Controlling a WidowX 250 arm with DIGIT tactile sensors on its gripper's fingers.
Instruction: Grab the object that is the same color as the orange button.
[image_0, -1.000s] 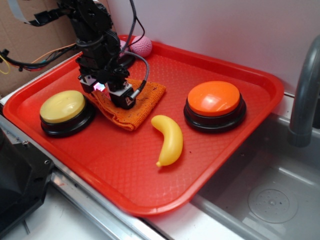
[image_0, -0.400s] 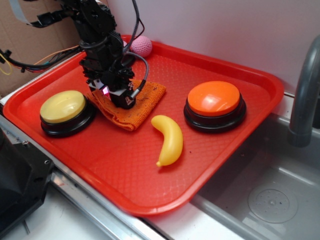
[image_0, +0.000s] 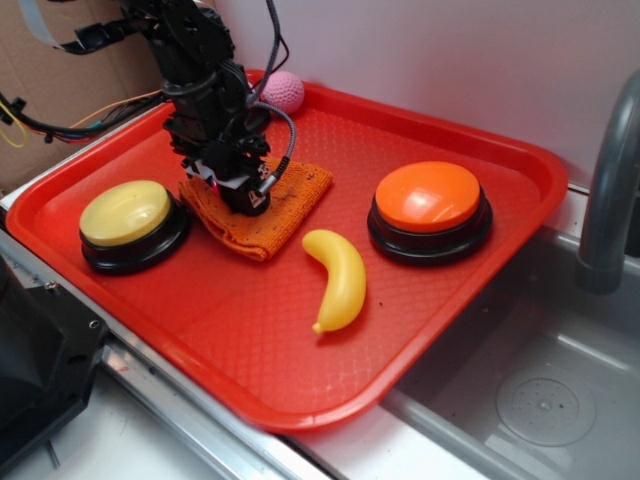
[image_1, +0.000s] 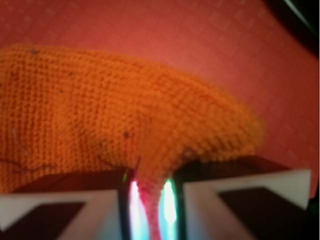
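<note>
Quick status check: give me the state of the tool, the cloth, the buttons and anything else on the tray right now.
Tool: shut on a pinched fold of the cloth.
Cloth: bunched at the pinch, resting on the tray.
Orange button: untouched, sitting apart.
Yellow button: untouched.
Banana: lying flat beside the cloth.
Pink ball: at the back rim.

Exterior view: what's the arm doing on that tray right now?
The WidowX gripper is down on the orange knitted cloth, which matches the orange button to its right. The wrist view shows the jaws pinched on a fold of the cloth, with fabric bunched up between the fingers. The cloth lies on the red tray, not lifted. The yellow banana, the yellow button and the pink ball sit apart, untouched.
</note>
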